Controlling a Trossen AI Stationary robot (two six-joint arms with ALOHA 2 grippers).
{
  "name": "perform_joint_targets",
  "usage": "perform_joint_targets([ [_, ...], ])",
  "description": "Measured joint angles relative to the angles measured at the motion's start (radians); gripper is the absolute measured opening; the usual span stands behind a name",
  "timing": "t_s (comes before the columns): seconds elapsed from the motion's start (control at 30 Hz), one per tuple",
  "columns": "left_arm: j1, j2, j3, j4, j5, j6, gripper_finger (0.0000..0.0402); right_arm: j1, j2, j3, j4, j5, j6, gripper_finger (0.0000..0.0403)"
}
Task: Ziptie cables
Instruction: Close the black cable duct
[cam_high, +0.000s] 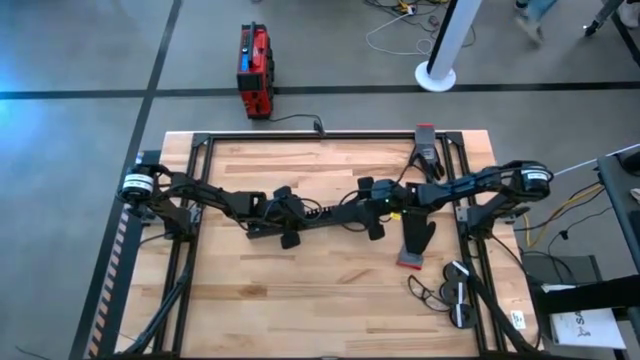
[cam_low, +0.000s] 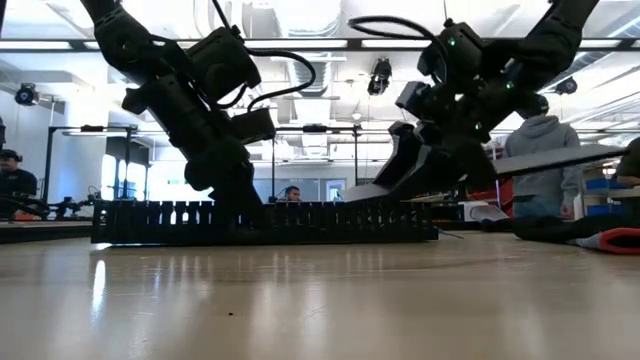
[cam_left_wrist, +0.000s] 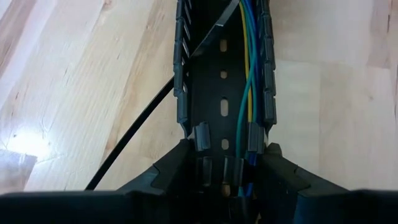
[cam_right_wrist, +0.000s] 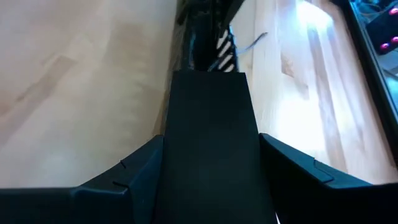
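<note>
A black slotted duct (cam_left_wrist: 221, 81) lies on the wooden table (cam_high: 330, 300) between my two arms. The cables (cam_left_wrist: 249, 81), yellow, green and blue wires, run along inside it. A thin black strip (cam_left_wrist: 143, 124) slants across the table and over the duct's wall. My left gripper (cam_left_wrist: 227, 180) is partway along the duct, shut on it. My right gripper (cam_right_wrist: 211, 186) is over the duct's right end (cam_high: 375, 215), shut on a flat black plate (cam_right_wrist: 211, 124). The plate hides most of the duct in the right wrist view. My left gripper has a middle stretch of the duct between its two fingers (cam_left_wrist: 174, 165), one against each outer side wall. The fingers point steeply down at the duct. The wires pass between the fingers. The duct rests on the table. My right gripper holds the flat black plate between its two fingers (cam_right_wrist: 137, 177), which stand at the plate's two long edges (cam_right_wrist: 255, 143) and point along it. In the low view the plate (cam_low: 375, 188) is tilted and clear of the table.
Two black gloves with red ends lie right of the middle (cam_high: 415, 245) and by the far edge (cam_high: 427, 150). A pair of glasses and some round black things lie near the right front. A black metal frame (cam_high: 200, 140) borders the table.
</note>
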Motion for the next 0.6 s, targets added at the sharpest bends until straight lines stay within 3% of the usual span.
perform_joint_targets([
  [0.37,0.0,-0.014,-0.002,0.005,-0.008,0.029,0.0149,-0.019,0.08,-0.007,0.08,-0.014,-0.004,0.0218],
  [0.6,0.0,-0.044,0.012,-0.012,-0.062,0.063,0.022,-0.022,0.06,-0.01,0.06,0.002,0.006,0.0218],
])
